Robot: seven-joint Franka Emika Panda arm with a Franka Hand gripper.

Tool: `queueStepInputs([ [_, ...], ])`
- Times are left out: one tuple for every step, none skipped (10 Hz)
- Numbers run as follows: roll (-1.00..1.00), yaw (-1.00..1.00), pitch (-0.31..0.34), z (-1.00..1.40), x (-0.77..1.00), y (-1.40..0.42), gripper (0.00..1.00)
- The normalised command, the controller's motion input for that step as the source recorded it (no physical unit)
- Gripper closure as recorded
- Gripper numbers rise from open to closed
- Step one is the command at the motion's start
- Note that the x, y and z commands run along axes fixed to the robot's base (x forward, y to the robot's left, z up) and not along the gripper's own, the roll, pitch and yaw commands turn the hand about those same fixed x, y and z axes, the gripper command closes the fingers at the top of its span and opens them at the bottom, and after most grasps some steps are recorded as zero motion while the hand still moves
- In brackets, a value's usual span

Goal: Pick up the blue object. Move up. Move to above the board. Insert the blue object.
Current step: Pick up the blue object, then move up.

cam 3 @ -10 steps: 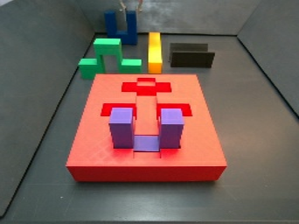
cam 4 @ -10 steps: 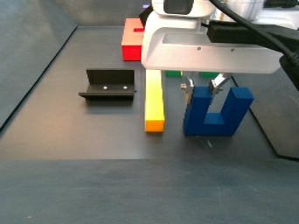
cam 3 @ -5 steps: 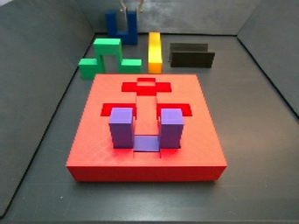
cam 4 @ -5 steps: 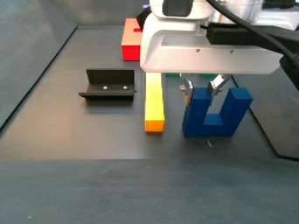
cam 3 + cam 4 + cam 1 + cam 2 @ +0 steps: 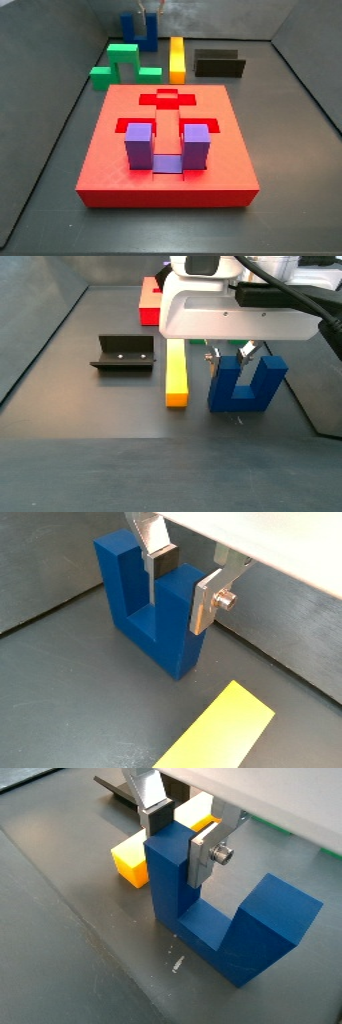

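Straddling one prong of the blue object (image 5: 201,888), end effector (image 5: 185,834) low over the worktop (image 5: 80,446), plates set either side of that prong, pads near its faces; firm contact cannot be told. Blue object (image 5: 249,384) upright on the worktop, just at 3 o'clock of the yellow bar (image 5: 177,372) in a side view. Board (image 5: 167,150) well apart, carrying a purple block (image 5: 167,147) seated in a recess. Fixture (image 5: 123,353) at 9 o'clock of the yellow bar.

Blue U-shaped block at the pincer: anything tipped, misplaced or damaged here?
Nothing stands out. The blue U-shaped block stands upright on the floor, prongs up, with the pincer straddling one prong. The yellow bar lies flat beside it, and the purple U-shaped block sits in the red board.
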Motion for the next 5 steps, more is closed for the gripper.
queueStepInputs([
  [0.00,0.00,0.000,0.00,0.00,0.00,1.00],
  [0.00,0.00,0.000,0.83,0.00,0.00,1.00],
  [-0.01,0.03,0.008,0.81,0.02,-0.07,1.00],
  [0.03,0.03,0.057,0.63,-0.04,-0.06,1.00],
  [0.09,0.03,0.073,0.34,-0.03,-0.04,1.00],
])
